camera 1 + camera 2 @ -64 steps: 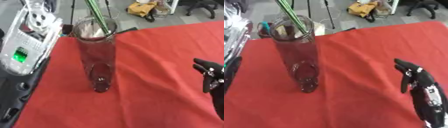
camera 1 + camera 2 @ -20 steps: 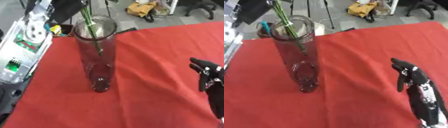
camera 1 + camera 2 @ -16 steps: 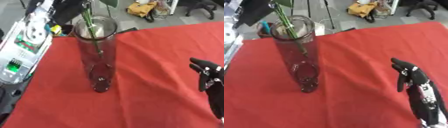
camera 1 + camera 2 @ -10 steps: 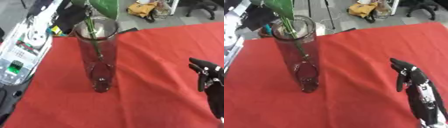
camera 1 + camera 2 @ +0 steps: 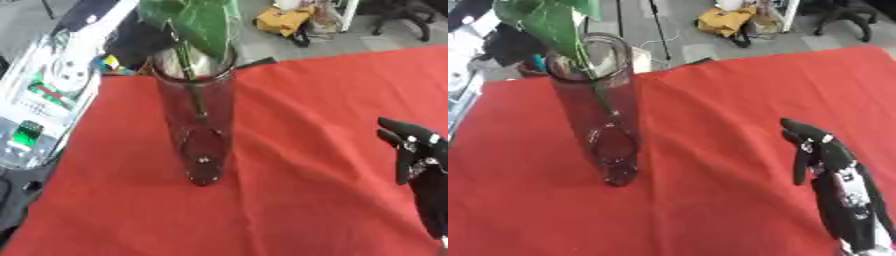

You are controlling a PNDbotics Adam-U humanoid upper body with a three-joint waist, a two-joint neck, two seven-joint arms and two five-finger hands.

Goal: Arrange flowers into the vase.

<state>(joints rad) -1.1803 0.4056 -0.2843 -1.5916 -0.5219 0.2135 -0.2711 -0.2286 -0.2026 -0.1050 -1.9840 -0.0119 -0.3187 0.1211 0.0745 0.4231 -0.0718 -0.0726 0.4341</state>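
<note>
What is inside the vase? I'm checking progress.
A green stem runs down inside the vase, its leaves above the rim. The tinted glass hides the stem's lower end.

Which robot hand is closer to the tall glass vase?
Right, as far as the views show. The right hand hangs above the red cloth, apart from the vase. The left hand shows in neither view.

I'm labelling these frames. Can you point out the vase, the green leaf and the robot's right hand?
vase (image 5: 199, 145): left eye view, glass wall at mid-height.
green leaf (image 5: 203, 25): left eye view, middle of the leaf blade.
right hand (image 5: 815, 145): right eye view, on the black fingers.
</note>
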